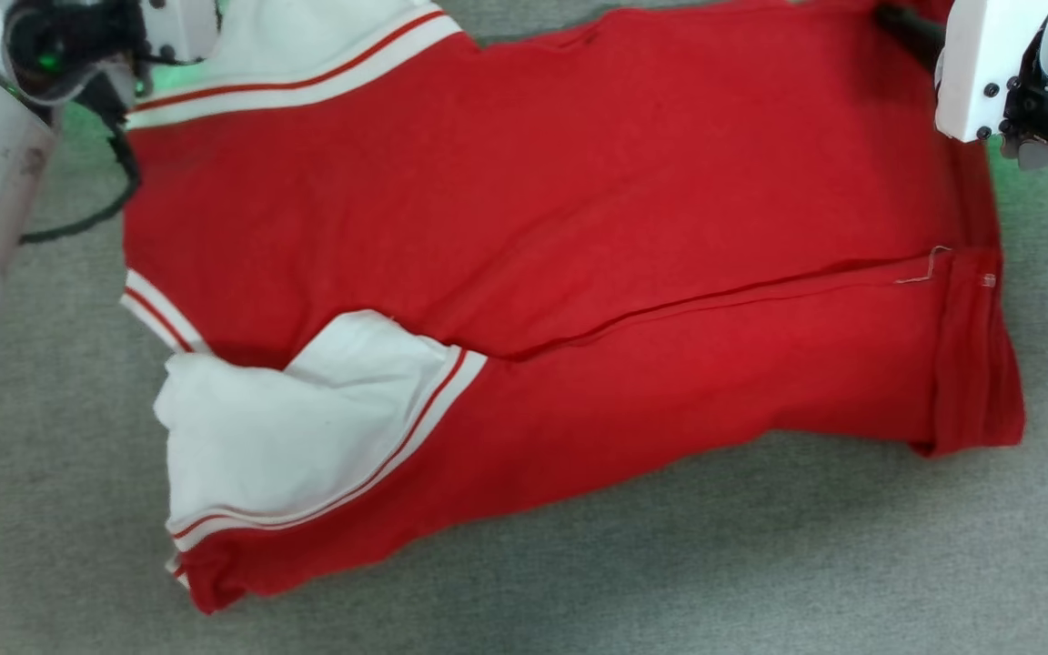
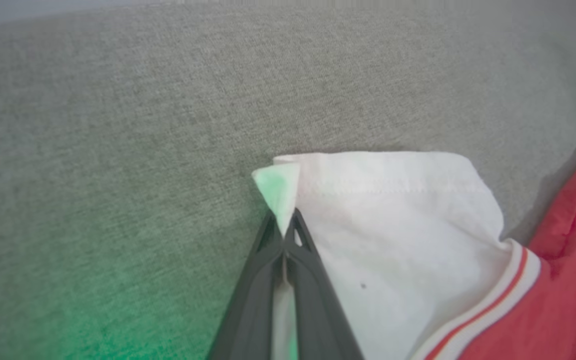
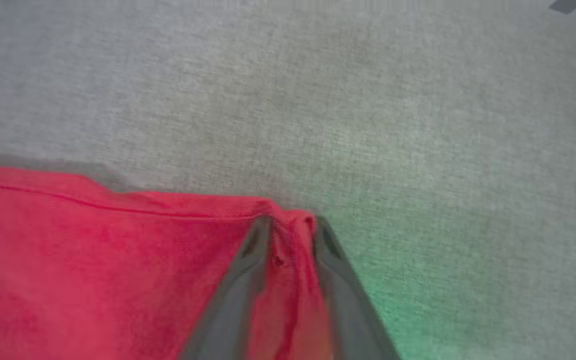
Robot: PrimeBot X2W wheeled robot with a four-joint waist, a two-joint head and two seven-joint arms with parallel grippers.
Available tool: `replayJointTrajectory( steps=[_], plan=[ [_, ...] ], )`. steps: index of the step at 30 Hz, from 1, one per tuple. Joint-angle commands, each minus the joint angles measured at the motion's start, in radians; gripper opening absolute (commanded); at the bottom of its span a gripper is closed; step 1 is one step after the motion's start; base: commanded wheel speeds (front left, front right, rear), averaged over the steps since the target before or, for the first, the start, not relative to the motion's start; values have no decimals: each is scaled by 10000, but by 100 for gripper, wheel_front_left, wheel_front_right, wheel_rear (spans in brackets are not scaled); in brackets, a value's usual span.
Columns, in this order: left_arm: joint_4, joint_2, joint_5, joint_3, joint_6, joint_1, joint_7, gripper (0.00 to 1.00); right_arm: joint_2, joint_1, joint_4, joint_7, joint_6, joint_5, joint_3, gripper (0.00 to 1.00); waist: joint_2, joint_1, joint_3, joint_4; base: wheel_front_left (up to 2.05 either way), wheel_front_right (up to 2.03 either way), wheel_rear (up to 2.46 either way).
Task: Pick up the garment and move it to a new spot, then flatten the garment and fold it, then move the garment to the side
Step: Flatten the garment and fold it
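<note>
Left wrist view: left end effector [image 2: 285, 227] pinches garment [image 2: 393, 225] sleeve.

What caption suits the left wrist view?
Left gripper pinches the jersey's white sleeve on grey fabric.

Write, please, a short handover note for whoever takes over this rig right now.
Left gripper: shut on the corner of the garment's far white sleeve.
Right gripper: jaws astride the red hem corner; grip unclear.
Garment: spread on the grey surface.
Done: near long side seems folded in.
Left: fold the far side, finish folding, move it aside.
</note>
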Motion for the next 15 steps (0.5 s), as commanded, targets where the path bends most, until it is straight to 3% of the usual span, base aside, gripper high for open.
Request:
replayJointTrajectory(
  steps=[1,7,15],
  plan=[
    [128,-94,-42,-160,38,528,48,0,43,234,175,-35,-7,57,162,0,-1,0,-75,87,0,0,0],
    [-721,-111,-591,-32,30,666,-1196,0,-634,678,-349,-1327,-9,523,463,0,-1,0,-903,582,0,0,0],
    [-3545,824,-1352,-291,29,1938,-2630,0,-2131,2461,-2519,-1972,-7,1407,1010,0,-1,0,-2040,1228,0,0,0]
  ],
)
